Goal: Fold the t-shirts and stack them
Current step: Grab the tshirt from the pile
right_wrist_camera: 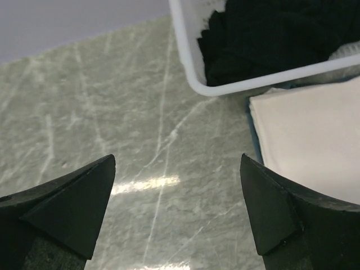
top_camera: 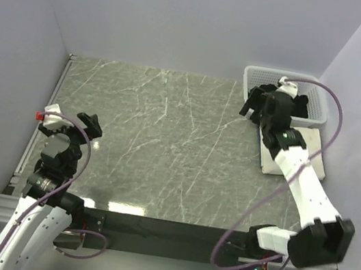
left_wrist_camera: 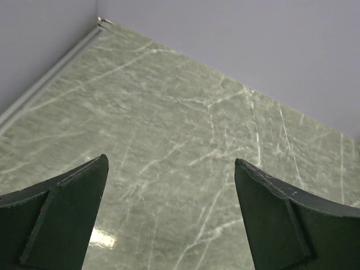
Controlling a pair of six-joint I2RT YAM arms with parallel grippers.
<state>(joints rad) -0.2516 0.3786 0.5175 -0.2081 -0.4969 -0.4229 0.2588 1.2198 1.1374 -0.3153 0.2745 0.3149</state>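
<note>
Basket (right_wrist_camera: 270, 79) of white plastic mesh is taken as the reference point. It stands on the green marbled table (top_camera: 166, 139), close to the walls.

Black t-shirt (right_wrist_camera: 270, 34): inside the basket, bunched and unfolded. It fills the part of the basket that the right wrist view shows. Its sleeves cannot be made out.

Cream-white t-shirt (right_wrist_camera: 309, 140): outside the basket, lying flat on the table against the basket's near side, as a neat folded rectangle. Its far edge runs right up to or under the basket's rim; which of the two cannot be told. A thin dark line shows along its left edge; what that line is cannot be told.

Right gripper (top_camera: 255, 100): above the basket's near left corner, pointing mostly forward and partly down. In the top view its arm crosses over the cream-white t-shirt. The jaws stand wide apart and hold nothing. The wrist view shows bare table between the fingertips, with the basket's corner just beyond them. The gripper is apart from both shirts.

Left gripper (top_camera: 70, 120): well apart from the basket, at the opposite side of the table and nearer the arm bases than the basket is. The jaws stand wide apart and hold nothing; only bare table shows between them.
</note>
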